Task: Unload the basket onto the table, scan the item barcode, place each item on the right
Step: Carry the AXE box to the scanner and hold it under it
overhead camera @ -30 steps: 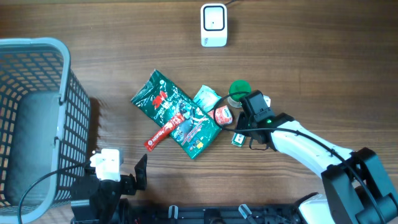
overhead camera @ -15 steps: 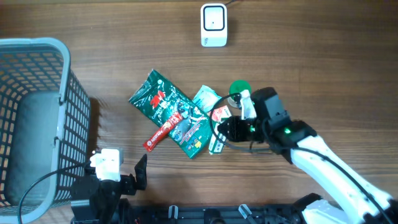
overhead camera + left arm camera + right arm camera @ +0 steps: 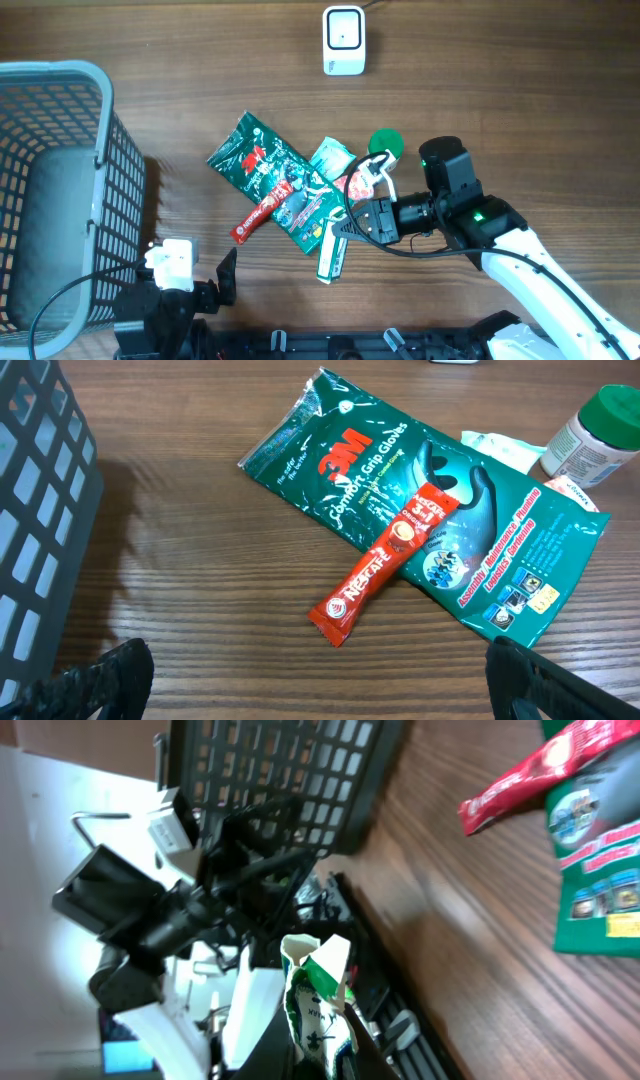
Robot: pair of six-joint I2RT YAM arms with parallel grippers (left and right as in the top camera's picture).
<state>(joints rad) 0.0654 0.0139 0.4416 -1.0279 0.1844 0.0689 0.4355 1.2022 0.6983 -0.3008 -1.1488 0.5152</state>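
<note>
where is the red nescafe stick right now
In the overhead view the stick lies mid-table, slanted across the near edge of the green glove bag, right of the basket.

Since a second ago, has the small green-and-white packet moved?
Yes: the packet, in the right fingers, shifted toward the basket, farther from the white scanner.

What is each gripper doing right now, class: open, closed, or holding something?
Left gripper: open, holding nothing.
Right gripper: closed on the green-and-white packet.
</note>
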